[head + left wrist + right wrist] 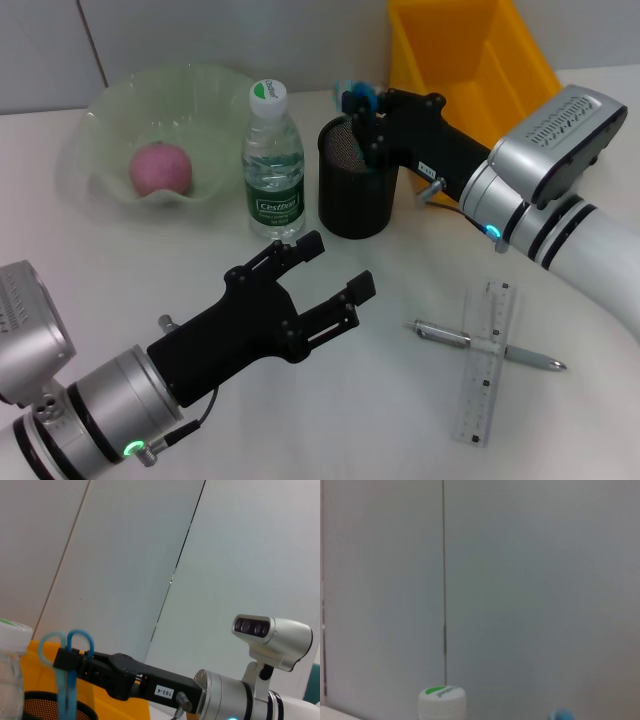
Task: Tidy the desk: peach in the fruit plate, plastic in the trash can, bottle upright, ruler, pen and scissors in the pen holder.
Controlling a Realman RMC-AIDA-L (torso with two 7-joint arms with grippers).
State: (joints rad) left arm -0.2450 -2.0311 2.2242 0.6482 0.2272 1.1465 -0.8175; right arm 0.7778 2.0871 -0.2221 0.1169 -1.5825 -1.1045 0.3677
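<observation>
My right gripper (362, 112) is shut on the blue-handled scissors (358, 95), holding them over the black mesh pen holder (355, 195). In the left wrist view the scissors (67, 652) hang blades down into the pen holder (45, 702). My left gripper (340, 265) hovers open and empty over the table, in front of the bottle (272, 160), which stands upright. The peach (160, 168) lies in the clear fruit plate (105, 110). A clear ruler (485, 385) and a silver pen (440, 333) lie crossed on the table at the right. Plastic is in view.
A yellow trash can (470, 60) stands behind the pen holder at the back right. The bottle cap (442, 700) shows in the right wrist view, against a grey wall. The table is white.
</observation>
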